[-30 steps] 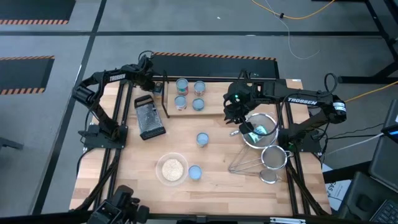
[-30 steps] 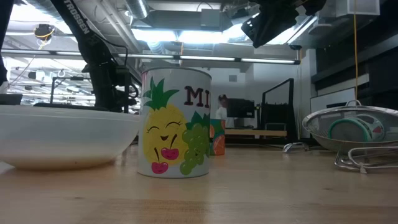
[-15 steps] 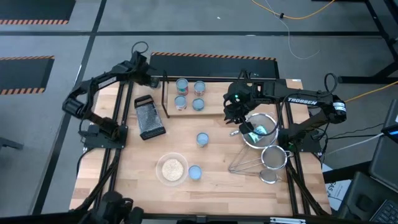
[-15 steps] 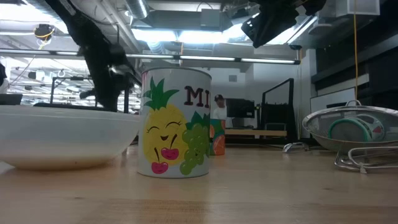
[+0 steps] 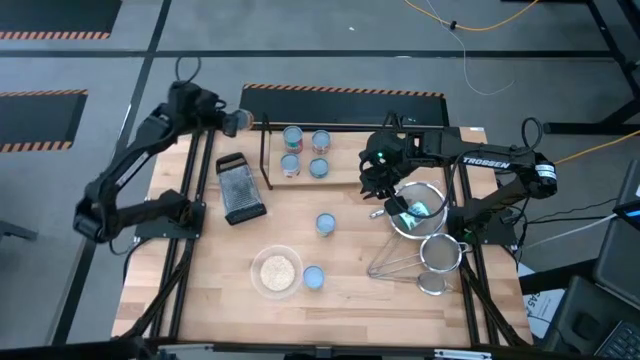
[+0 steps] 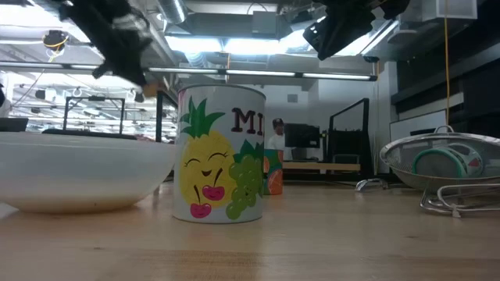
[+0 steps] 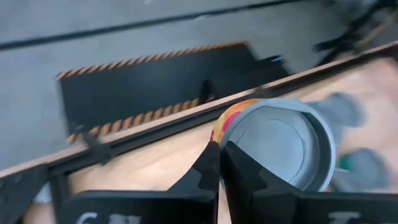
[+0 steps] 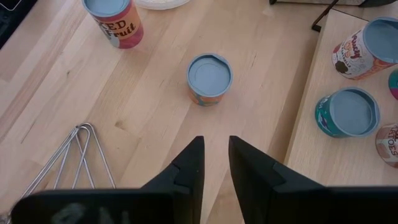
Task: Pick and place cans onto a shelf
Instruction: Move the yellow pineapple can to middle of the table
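Observation:
My left gripper (image 5: 228, 120) is raised over the table's far left corner, shut on a can (image 5: 241, 121) whose pale round top (image 7: 280, 146) faces the wrist camera. The shelf (image 5: 272, 176) at the far middle carries several cans (image 5: 292, 135), upright on their bases. Two more cans (image 5: 326, 223) (image 5: 313, 277) stand on the tabletop. The nearer one fills the low view (image 6: 221, 156). My right gripper (image 8: 214, 155) hangs open, with nothing between its fingers, above the table at the front edge of the shelf's right part. My left gripper has its two fingers closed together at the can's rim (image 7: 222, 138), on the edge of the round top. The fingers themselves hide how they take the rim. The can is lifted clear of table and shelf, tilted, with its top turned toward the wrist.
A dark grater (image 5: 240, 188) lies at the left, and a clear bowl of grains (image 5: 276, 270) stands near the front. Metal strainers (image 5: 420, 215) and their wire handles (image 8: 81, 155) occupy the right side. A black frame (image 5: 190, 200) borders the tabletop.
My left gripper has risen from beside the shelf's left end and drawn back toward the table's far left corner, tipping up from pointing steeply down. The can has gone up with it, clear of the table. My right arm has kept still.

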Tool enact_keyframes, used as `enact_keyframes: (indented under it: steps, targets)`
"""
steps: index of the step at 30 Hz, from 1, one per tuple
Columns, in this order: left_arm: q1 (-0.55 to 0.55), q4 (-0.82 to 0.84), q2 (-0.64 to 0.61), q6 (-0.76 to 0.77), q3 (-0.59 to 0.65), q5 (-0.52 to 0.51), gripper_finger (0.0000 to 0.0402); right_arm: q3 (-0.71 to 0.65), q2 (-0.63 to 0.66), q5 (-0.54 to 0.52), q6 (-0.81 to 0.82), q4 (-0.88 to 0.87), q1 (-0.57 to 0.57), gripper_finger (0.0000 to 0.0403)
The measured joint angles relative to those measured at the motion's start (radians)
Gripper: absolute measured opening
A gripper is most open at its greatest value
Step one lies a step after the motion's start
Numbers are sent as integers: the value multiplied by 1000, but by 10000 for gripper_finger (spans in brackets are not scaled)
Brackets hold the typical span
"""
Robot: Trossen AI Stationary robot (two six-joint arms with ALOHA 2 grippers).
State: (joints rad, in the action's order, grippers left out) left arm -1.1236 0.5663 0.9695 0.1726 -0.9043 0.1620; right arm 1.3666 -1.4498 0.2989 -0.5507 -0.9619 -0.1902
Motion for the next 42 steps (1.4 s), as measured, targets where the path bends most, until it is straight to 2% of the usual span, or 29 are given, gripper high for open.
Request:
enact_keyframes:
  steps: [8,13,17,26,34,42]
  targets:
    - [47,11,-173,-30,0,292,0,0,0,0,0,0,0,78]
    - [167,11,-238,-29,0,352,0,0,0,0,0,0,0,78]
    - [302,11,-253,-29,0,331,0,0,0,0,0,0,0,78]
    - [628,8,-194,-17,0,146,1,0,0,0,0,0,0,78]
    - [872,-58,-48,-16,0,37,1,0,0,0,0,3,0,78]
    - [996,-127,137,-17,-1,-12,1,0,0,0,0,18,0,78]
